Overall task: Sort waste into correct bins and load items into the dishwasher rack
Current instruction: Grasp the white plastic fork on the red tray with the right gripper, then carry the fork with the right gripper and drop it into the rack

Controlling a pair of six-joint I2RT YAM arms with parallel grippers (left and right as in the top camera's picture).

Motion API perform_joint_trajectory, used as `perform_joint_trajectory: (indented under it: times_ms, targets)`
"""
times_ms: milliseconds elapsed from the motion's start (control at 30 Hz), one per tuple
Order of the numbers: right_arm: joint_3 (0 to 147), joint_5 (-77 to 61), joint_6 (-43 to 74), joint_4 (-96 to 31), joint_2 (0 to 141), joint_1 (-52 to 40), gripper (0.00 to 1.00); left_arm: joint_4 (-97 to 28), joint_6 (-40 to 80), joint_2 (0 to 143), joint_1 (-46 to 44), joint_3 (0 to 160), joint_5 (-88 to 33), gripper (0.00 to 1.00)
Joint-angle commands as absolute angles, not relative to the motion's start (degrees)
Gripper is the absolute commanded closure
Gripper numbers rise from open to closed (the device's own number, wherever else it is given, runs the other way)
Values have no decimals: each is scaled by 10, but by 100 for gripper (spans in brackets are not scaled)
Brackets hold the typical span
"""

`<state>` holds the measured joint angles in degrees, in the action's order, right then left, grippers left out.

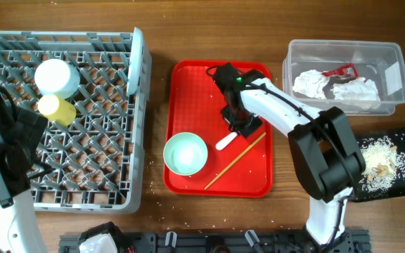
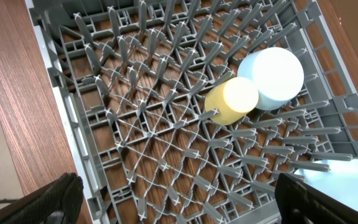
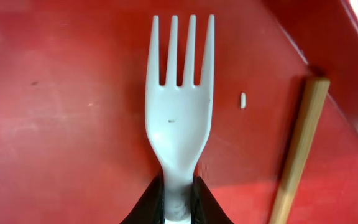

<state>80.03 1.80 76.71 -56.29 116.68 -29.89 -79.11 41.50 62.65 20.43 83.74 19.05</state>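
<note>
White plastic fork (image 3: 179, 118) lies mid-frame on the red tray (image 1: 188, 176), its neck pinched between the 2 fingers of your right gripper (image 3: 178, 202). With so thin a hold, it may pivot or slip when lifted. Your left gripper (image 2: 182, 200) hangs spread over the dishwasher rack (image 2: 142, 143).
</note>
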Motion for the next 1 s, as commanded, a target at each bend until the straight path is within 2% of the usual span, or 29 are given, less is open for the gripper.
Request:
perform_joint_trajectory:
  times_ms: [0,133,233,333,467,633,800,833,867,900,967]
  targets:
    - [821,25,686,-562,1103,-296,95,-790,425,624,208,842,200,0]
    - [825,-20,641,-555,1032,-297,96,-790,425,624,208,842,200,0]
    - [825,-132,577,-493,988,-304,96,-790,425,624,208,842,200,0]
    - [824,-182,572,-420,984,-352,96,-790,425,624,208,842,200,0]
    - [824,-164,571,-315,985,-457,96,-790,425,624,208,842,200,0]
    - [824,-58,602,-230,1020,-581,96,-790,425,624,208,842,200,0]
    - [824,-67,640,-154,1094,-627,95,-790,425,624,208,842,200,0]
    - [824,-75,652,-142,1111,-628,87,-790,425,624,208,842,200,0]
    - [824,-78,655,-140,1121,-628,75,-790,425,624,208,842,200,0]
    - [824,-76,653,-145,1125,-628,70,-790,425,624,208,842,200,0]
    - [825,-69,625,-162,1126,-627,47,-790,425,624,208,842,200,0]
